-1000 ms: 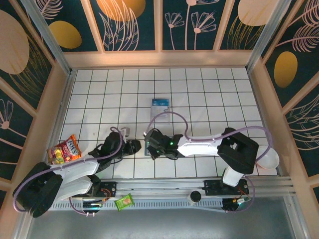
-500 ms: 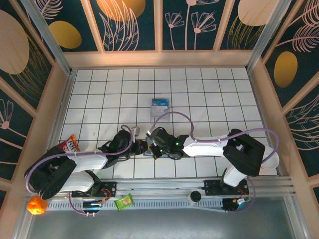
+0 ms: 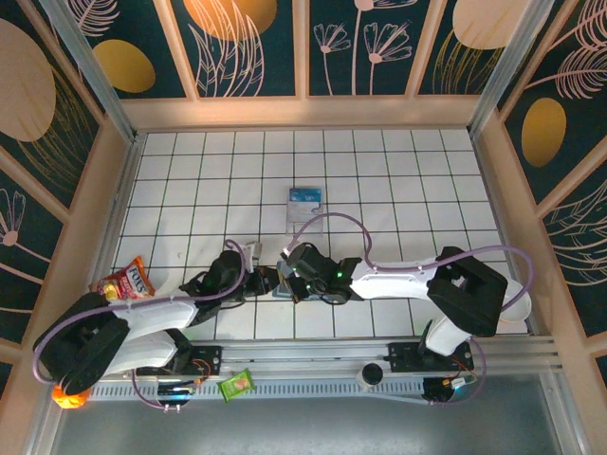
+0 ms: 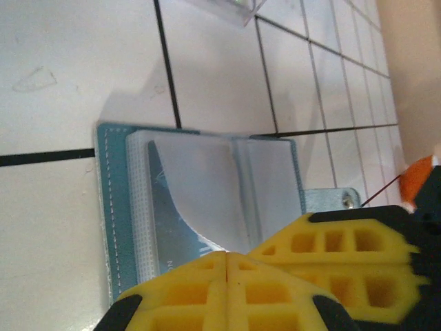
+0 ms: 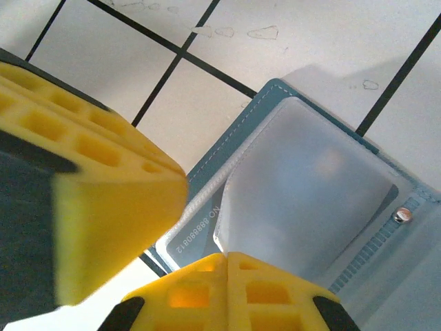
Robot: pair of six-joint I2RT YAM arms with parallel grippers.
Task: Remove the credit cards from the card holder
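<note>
pinching card holder [image 4: 200,186] pocket: right end effector

Left tool [image 4: 227,256] and right tool [image 5: 226,256] block the flat teal card holder [image 4: 207,193] from 2 sides; far white-tiled desk [image 3: 398,171] lies open.

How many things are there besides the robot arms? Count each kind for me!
Card holder: 1
Clear case: 1
Snack packets: 2, a red-orange packet and a green packet
Orange ball: 1
White thing, partly hidden behind the right arm: 1
Total: 6
</note>
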